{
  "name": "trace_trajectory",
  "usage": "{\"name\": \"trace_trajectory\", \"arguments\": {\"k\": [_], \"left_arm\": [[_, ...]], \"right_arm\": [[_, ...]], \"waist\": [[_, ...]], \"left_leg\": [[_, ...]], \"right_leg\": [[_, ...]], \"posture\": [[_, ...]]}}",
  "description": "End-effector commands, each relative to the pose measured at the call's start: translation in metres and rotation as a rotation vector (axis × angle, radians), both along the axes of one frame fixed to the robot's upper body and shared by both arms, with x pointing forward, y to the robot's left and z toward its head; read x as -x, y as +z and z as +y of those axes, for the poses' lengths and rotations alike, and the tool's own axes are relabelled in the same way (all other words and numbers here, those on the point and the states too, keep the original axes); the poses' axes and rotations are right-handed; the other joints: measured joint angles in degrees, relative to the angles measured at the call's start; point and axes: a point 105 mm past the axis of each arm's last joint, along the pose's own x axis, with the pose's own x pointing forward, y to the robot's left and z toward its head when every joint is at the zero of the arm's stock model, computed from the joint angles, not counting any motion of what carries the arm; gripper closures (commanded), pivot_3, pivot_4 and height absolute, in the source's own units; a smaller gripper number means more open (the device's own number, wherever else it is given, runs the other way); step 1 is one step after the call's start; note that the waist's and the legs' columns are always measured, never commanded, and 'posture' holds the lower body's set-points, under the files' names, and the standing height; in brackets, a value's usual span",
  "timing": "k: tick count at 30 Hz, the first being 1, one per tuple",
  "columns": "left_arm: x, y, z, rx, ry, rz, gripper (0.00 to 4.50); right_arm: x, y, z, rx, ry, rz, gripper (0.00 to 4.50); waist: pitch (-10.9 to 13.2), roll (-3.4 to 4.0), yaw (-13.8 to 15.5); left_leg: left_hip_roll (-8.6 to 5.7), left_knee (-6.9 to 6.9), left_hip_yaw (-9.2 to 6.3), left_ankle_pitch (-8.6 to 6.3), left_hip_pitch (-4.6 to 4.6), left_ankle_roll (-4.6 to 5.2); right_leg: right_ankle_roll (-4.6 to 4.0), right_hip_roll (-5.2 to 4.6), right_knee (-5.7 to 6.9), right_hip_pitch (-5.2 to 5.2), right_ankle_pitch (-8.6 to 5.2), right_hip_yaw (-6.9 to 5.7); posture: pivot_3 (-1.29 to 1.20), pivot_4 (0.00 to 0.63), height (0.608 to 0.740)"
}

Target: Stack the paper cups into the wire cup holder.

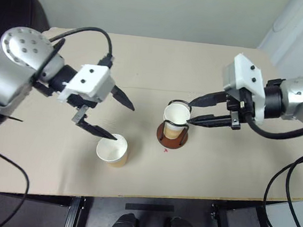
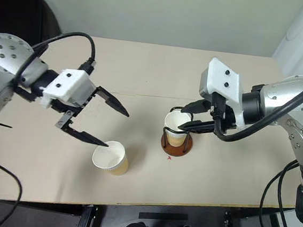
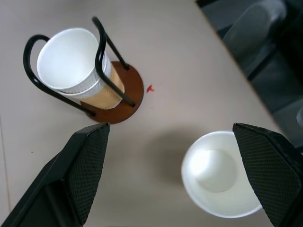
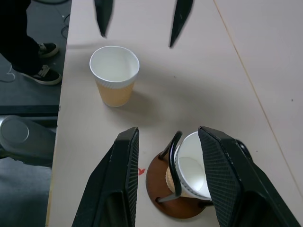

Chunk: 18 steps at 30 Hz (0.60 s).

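Note:
The wire cup holder (image 1: 171, 137) stands mid-table on its reddish-brown base, and paper cups (image 1: 176, 115) sit nested inside its black loops; two rims show in the left wrist view (image 3: 71, 66). One loose paper cup (image 1: 112, 150) stands upright to the holder's left, close to the table's front edge. My left gripper (image 1: 125, 123) hangs open well above this cup, one fingertip over its rim. Open as well, my right gripper (image 1: 193, 111) hovers at the right side of the holder, its tips by the cup rim with nothing between them.
The tan table (image 1: 215, 173) ends at its front edge just below the loose cup. A small red mark (image 1: 165, 150) lies beside the holder's base. A person's legs and shoes (image 4: 45, 73) show beyond the table edge in the right wrist view.

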Motion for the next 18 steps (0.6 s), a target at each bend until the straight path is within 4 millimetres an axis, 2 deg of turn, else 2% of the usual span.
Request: {"name": "trace_trajectory", "arguments": {"k": [1, 7, 18], "left_arm": [[0.01, 0.002, 0.005, -0.036, -0.026, -0.016, 0.0], [0.006, -0.002, 0.018, -0.125, -0.007, -0.101, 0.0], [0.025, -0.01, 0.013, -0.198, -0.127, -0.107, 0.0]], "right_arm": [[0.007, 0.01, -0.003, -0.014, 0.007, -0.046, 2.57], [0.007, 0.011, -0.005, -0.006, 0.016, -0.042, 2.57], [0.001, 0.01, -0.004, 0.004, 0.027, -0.04, 2.57]], "waist": [[0.0, 0.0, 0.05], [0.0, 0.0, 0.08], [0.0, 0.0, 0.02]], "left_leg": [[0.0, 0.01, -0.01, 0.0, 0.0, 0.0], [0.0, 0.09, -0.01, 0.0, 0.01, 0.0], [0.0, 0.07, -0.01, 0.0, 0.01, 0.0]], "right_leg": [[0.0, 0.0, 0.01, 0.0, 0.0, 0.0], [0.0, 0.0, 0.02, 0.04, 0.0, 0.0], [0.0, -0.01, 0.06, 0.02, 0.0, 0.0]], "posture": [[0.0, 0.15, 0.74], [0.0, 0.15, 0.74], [0.0, 0.15, 0.74]]}}
